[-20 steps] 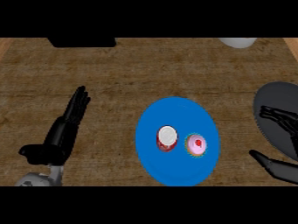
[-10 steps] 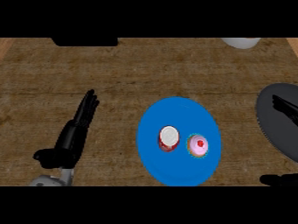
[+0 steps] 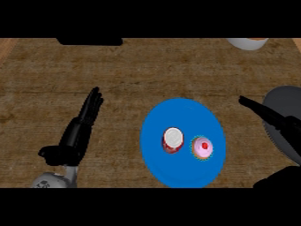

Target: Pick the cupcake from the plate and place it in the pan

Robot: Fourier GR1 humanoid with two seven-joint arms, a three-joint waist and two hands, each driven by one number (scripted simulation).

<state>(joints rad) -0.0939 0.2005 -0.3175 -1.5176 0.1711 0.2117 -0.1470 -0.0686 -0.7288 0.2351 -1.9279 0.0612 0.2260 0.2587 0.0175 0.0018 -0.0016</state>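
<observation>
A blue plate (image 3: 178, 114) lies on the wooden counter in the head view. On it sits a cupcake (image 3: 203, 148) with pink icing and a red dot, right of a red-and-white round item (image 3: 172, 140). The dark grey pan (image 3: 295, 103) shows at the right edge, partly behind my right hand (image 3: 288, 132). That hand is open, fingers pointing up-left, thumb low at the bottom right; it is right of the plate and apart from the cupcake. My left hand (image 3: 80, 128) is open with straight fingers, left of the plate.
A white bowl (image 3: 247, 43) stands at the far right of the counter's back. A black object (image 3: 89, 41) sits at the back edge, left of centre. Lighter wooden strips border the counter at both sides.
My right hand has moved left from over the pan toward the plate. My left hand has shifted slightly right and up.
</observation>
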